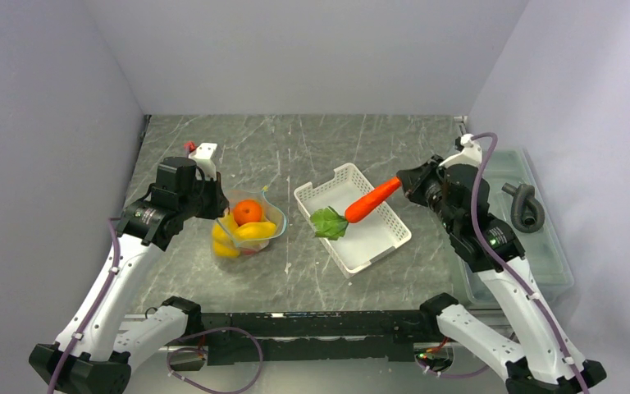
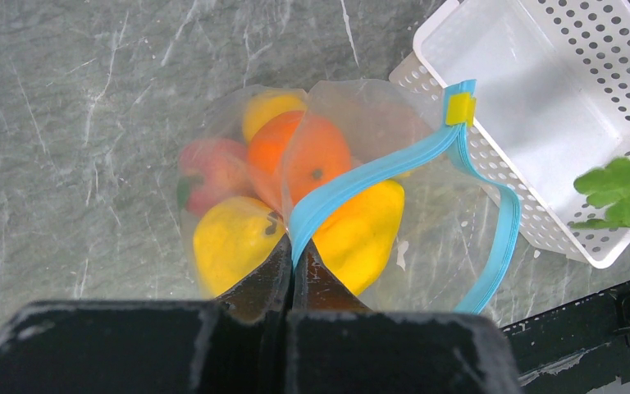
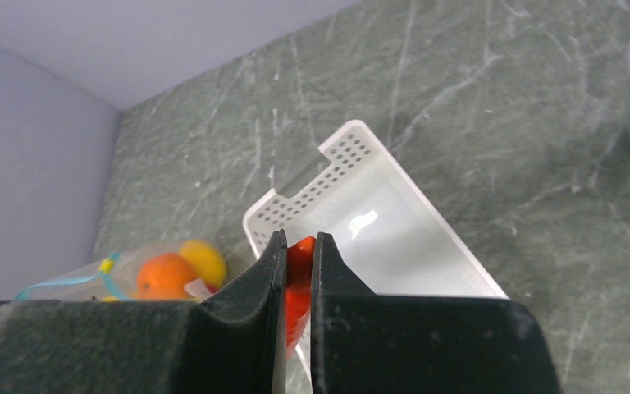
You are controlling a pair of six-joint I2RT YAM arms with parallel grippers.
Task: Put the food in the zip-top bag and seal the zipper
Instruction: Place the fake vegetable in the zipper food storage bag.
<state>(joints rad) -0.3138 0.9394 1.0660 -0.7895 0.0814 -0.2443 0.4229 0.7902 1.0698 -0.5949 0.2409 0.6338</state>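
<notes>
Pinching the zipper (image 2: 361,180) of the zip-top bag (image 2: 451,217) in my closed left tool (image 2: 294,256), orange (image 1: 248,212) inside, on the bench (image 1: 336,139); my right tool (image 3: 299,246) clamps the carrot (image 1: 371,200) above the white basket (image 1: 377,238).

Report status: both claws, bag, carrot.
Left claw shut on teal-blue zipper strip of clear plastic bag, mouth open. Right claw shut on orange-red toy carrot, over white perforated basket beside bag.
</notes>
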